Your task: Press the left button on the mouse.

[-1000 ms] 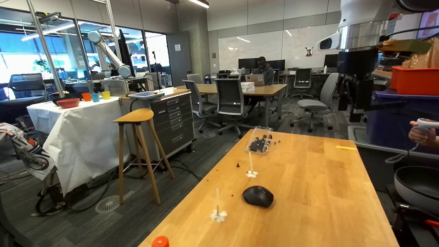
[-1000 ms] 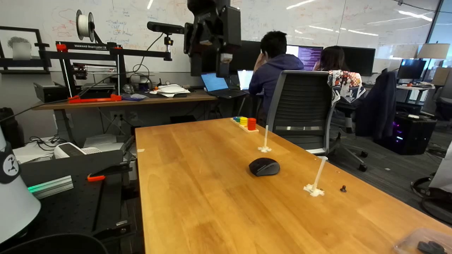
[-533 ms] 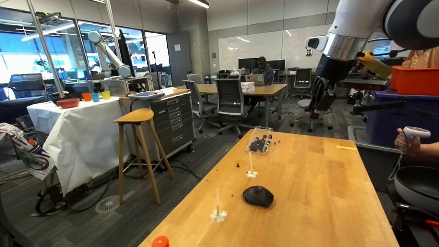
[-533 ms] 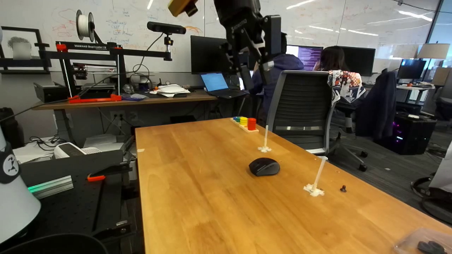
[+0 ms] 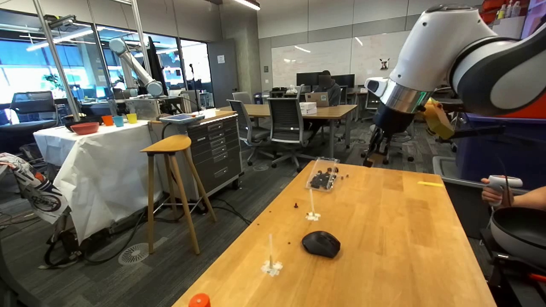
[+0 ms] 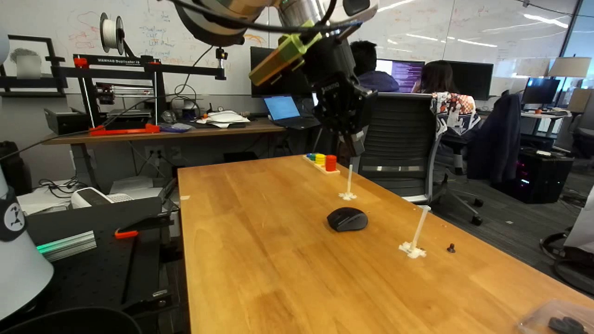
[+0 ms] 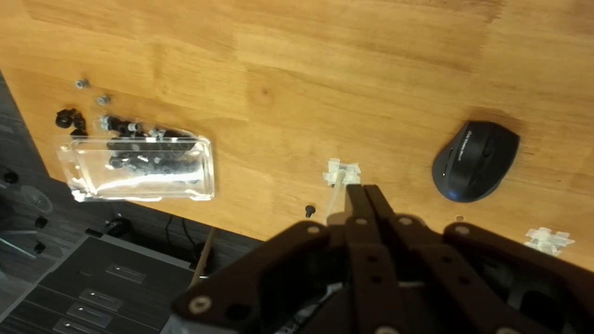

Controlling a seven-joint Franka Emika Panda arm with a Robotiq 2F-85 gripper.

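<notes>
Pressed tip to tip with nothing between, the pincer hangs above the bench; the mouse lies there, apart from it. Probably light, stiff and apt to slide, it needs no grip, only a straight push at its front left. Black and rounded, it bears pale lettering.

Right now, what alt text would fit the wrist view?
A rounded black plastic computer mouse lies on a light-brown wooden table, right of the shut, black two-fingered end effector at the bottom. At left, small dark parts show through and beside a clear plastic box.
</notes>
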